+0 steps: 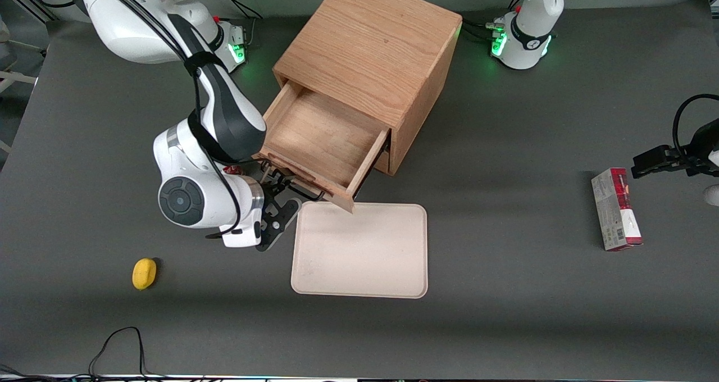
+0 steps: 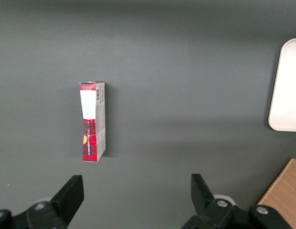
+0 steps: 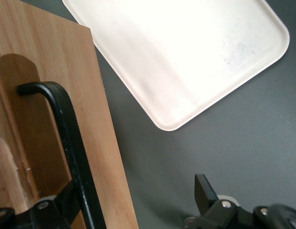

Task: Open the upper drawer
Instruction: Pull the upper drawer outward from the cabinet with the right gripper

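upper drawer [image 1: 326,146] stands pulled well out of the oak cabinet [image 1: 371,50], plain wood floor showing, nothing in it. its front hangs above the edge of the cream tray [image 1: 359,253] that lies nearer the front camera. task looks nearly or fully done.

gripper [image 1: 279,202] is at the drawer front, at the end of the black handle [image 3: 67,143] toward the working arm's end of the table. wrist view: fingers spread wide, one on each side of the bar, with a broad gap between them. one finger [image 3: 205,193] hangs over bare table, clear of everything. nothing is clamped; whether the other finger touches the wood front i cannot tell.

risks from here, as judged:
- a retreat angled sideways could hook a finger on the handle bar and drag or twist the drawer, perhaps shifting the whole cabinet.
- any further pull could bring the drawer out of its runners; how much travel is left cannot be seen.
- a low retreat could catch the tray rim just beside the drawer corner.

yellow object [image 1: 144,273] and red box [image 1: 616,209] lie well apart from all this.
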